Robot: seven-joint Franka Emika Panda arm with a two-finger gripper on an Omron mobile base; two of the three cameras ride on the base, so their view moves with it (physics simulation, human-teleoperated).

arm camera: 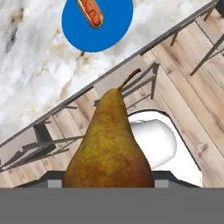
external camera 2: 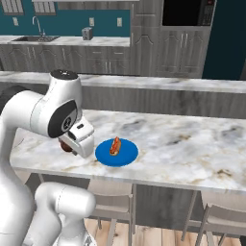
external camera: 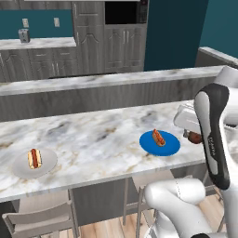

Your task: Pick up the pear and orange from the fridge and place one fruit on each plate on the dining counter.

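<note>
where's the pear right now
In the hand view the pear sits in the gripper, over the floor just off the counter edge, near the blue plate.

Pear [arm camera: 109,144] base cut off at bottom; tool fingertips visible either side of it

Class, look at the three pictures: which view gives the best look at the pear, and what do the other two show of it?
The hand view: the pear fills the foreground, stem and brownish-yellow skin clear. The left base view shows just a dark brown sliver beside the arm; the right base view shows a small dark patch under the gripper.
</note>
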